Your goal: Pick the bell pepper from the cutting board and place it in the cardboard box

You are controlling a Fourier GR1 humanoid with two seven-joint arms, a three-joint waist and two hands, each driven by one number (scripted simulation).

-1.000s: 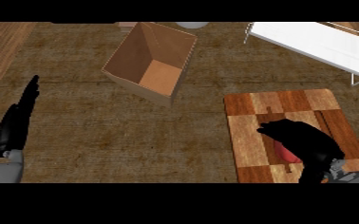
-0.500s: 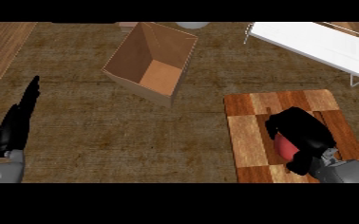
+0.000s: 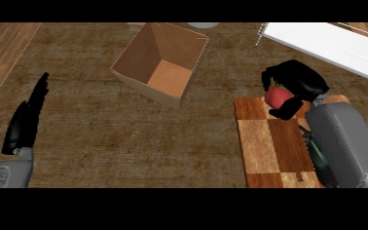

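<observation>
At twelve o'clock of the view, somewhat left of centre, the box [image 3: 144, 53] sits on the tabletop [image 3: 144, 141] with its open mouth up, its light brown floor and inner walls showing. Just past its far rim, at the top edge, a small grey round thing [image 3: 203, 25] peeks in, too cropped to name. A white slab [image 3: 323, 41] runs slantwise across the corner at one to two o'clock, and a paler wooden strip [image 3: 14, 41] fills the corner at ten o'clock. The board [image 3: 269, 146], chequered in light and dark wood, lies at four o'clock, well apart from the box, with a stretch of tabletop between them. The right forearm [image 3: 341, 141] comes up from five o'clock over the board's right side. The right hand [image 3: 298, 78] is at three o'clock, its fingers and thumb curled round the red pepper [image 3: 276, 96]. The pepper shows just beneath the hand on its seven o'clock side, at the board's far edge, with the box off at ten o'clock from it. Whether it touches the board cannot be told. The left hand [image 3: 25, 122] rests at nine o'clock by the edge, fingers straight and pressed together, pointing to twelve. The tabletop is dark brown with a rough grain.
</observation>
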